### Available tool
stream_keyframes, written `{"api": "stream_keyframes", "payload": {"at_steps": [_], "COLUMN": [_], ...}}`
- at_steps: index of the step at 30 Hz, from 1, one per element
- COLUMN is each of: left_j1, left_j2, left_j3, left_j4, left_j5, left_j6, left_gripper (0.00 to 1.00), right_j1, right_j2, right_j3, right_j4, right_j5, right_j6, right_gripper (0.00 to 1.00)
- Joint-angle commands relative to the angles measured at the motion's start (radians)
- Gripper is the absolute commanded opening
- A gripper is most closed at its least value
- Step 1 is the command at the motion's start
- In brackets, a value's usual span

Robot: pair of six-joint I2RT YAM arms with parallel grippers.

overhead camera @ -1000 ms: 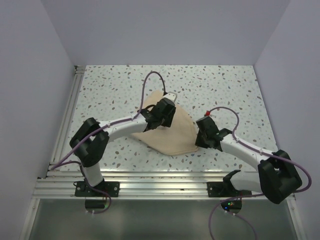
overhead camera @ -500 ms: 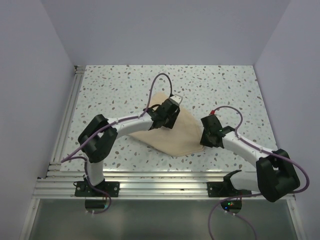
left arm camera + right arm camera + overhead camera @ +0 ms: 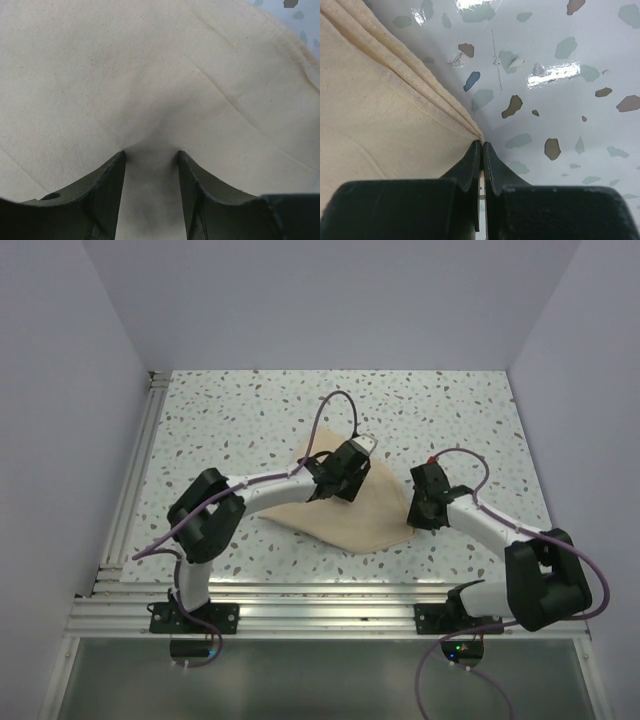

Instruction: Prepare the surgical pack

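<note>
The beige wrap sheet (image 3: 352, 523) lies folded on the speckled table, between the two arms. My left gripper (image 3: 338, 483) stands on top of it. In the left wrist view the sheet (image 3: 150, 70) fills the frame, and the left gripper (image 3: 150, 155) is open, its fingertips (image 3: 120, 159) pressed into the cloth, which puckers around them. My right gripper (image 3: 414, 522) is at the sheet's right corner. In the right wrist view the gripper (image 3: 481, 144) is shut on the layered hem of the sheet (image 3: 380, 120). No steel tray, tools or sachets are in view.
The speckled table (image 3: 450, 420) is bounded by pale walls at the back and sides. An aluminium rail (image 3: 320, 602) runs along the near edge and another down the left side (image 3: 140, 470). Purple cables loop above both wrists.
Both grippers have moved to the right. The right gripper has drawn the sheet's corner rightward, and the sheet has shifted and stretched with it. The left gripper has stayed on top of the cloth.
</note>
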Motion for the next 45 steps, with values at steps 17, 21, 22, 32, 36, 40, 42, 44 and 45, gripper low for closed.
{"api": "stream_keyframes", "payload": {"at_steps": [17, 21, 22, 32, 36, 40, 42, 44, 45], "left_j1": [-0.097, -0.097, -0.097, -0.068, -0.046, -0.028, -0.02, -0.008, -0.003], "left_j2": [0.191, 0.205, 0.203, 0.096, 0.076, 0.068, 0.065, 0.059, 0.056], "left_j3": [0.113, 0.135, 0.148, 0.287, 0.335, 0.361, 0.382, 0.399, 0.419], "left_j4": [-0.185, -0.202, -0.208, -0.328, -0.357, -0.374, -0.383, -0.394, -0.398], "left_j5": [-0.266, -0.226, -0.225, -0.065, 0.025, 0.067, 0.094, 0.122, 0.143], "left_j6": [-0.056, -0.044, -0.041, 0.042, 0.041, 0.038, 0.028, 0.022, 0.019], "left_gripper": [0.14, 0.0, 0.0, 0.0, 0.0, 0.0, 0.0, 0.0, 0.0], "right_j1": [-0.07, -0.076, -0.078, -0.081, -0.078, -0.079, -0.078, -0.078, -0.078], "right_j2": [0.047, 0.058, 0.058, -0.071, -0.143, -0.211, -0.235, -0.237, -0.234], "right_j3": [0.043, 0.043, 0.047, 0.08, 0.065, 0.013, -0.015, -0.053, -0.065], "right_j4": [-0.002, 0.012, 0.012, -0.019, 0.005, 0.07, 0.146, 0.188, 0.23], "right_j5": [-0.026, -0.043, -0.046, -0.104, -0.167, -0.271, -0.34, -0.405, -0.423], "right_j6": [-0.058, -0.058, -0.058, -0.063, -0.06, -0.06, -0.052, -0.034, -0.034], "right_gripper": [0.0, 0.0, 0.0, 0.2, 0.28, 0.33, 0.33, 0.32, 0.32]}}
